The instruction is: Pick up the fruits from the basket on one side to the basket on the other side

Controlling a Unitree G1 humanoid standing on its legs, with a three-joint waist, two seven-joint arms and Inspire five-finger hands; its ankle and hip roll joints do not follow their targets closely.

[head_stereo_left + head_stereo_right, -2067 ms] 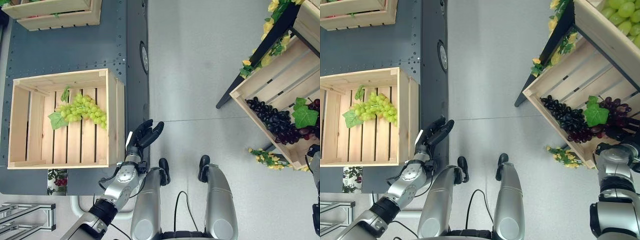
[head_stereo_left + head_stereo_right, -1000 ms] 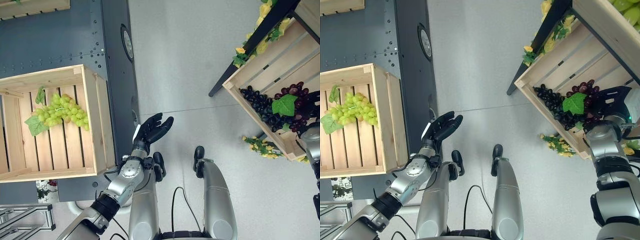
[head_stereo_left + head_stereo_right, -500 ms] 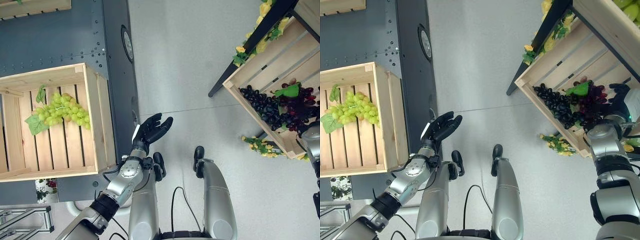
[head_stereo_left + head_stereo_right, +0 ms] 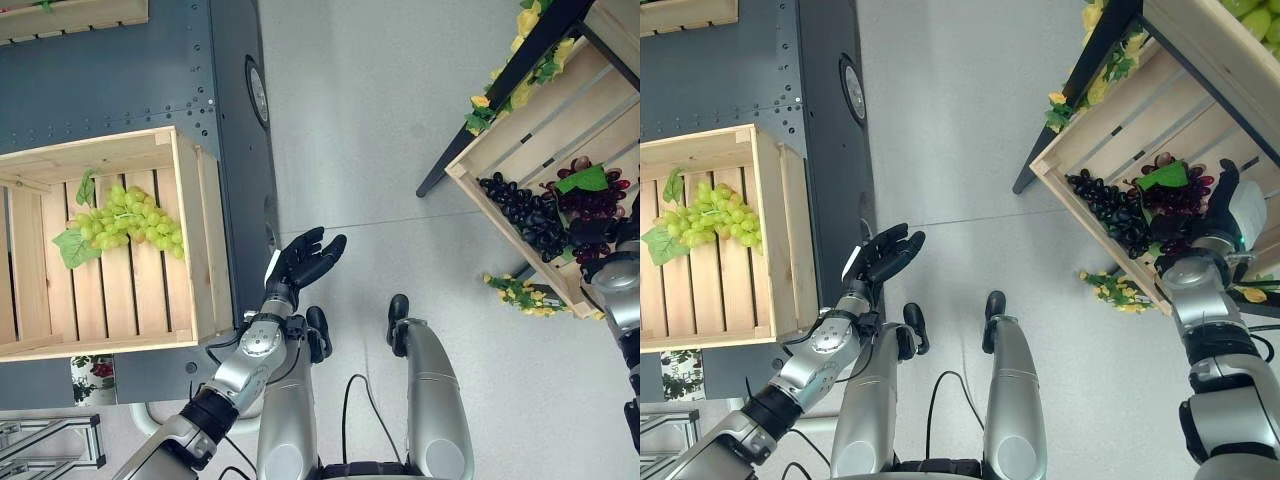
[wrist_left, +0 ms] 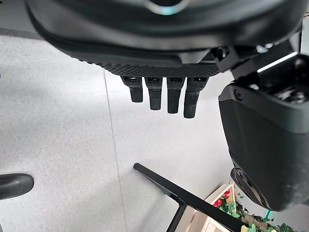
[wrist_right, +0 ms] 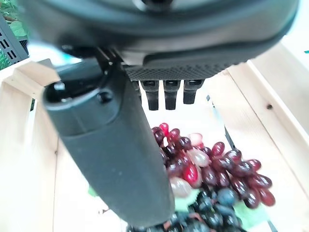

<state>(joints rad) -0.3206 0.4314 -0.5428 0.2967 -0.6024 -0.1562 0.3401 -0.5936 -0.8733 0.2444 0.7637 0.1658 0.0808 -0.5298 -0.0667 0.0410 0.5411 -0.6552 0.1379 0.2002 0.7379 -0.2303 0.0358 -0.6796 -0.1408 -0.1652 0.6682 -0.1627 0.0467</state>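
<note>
A wooden crate (image 4: 195, 250) is seen on the robot's left, resting on a dark grey tabletop (image 4: 120, 80); a bunch of green grapes (image 4: 130, 222) with leaves is lain on its slatted bottom, toward the far side. A second wooden crate (image 4: 1110, 120) is seen on the robot's right, tilted on a black-framed stand (image 4: 500, 100) trimmed with yellow flowers (image 4: 525, 20) and foliage. Inside it a bunch of black grapes (image 4: 520, 215) is placed toward the lower rim, with a bunch of red grapes (image 4: 1175, 195) and a green leaf (image 4: 1165, 175) just beside it. The right hand (image 4: 1220, 215) is held inside this crate, directly over the red grapes and next to them; in the right wrist view the fingers (image 6: 165, 94) are seen extended and the thumb straight, with the red grapes (image 6: 207, 166) lying past them on the crate slats — nothing is grasped, and contact with the fruit cannot be told. The left hand (image 4: 300, 262) is held over the grey floor (image 4: 380, 150), just off the tabletop's edge and apart from the left crate; its fingers (image 5: 164, 94) are spread and relaxed, empty. Another crate (image 4: 75, 12) is partly visible at the far edge of the tabletop. Green grapes (image 4: 1250, 12) are also seen in an upper crate on the stand.
</note>
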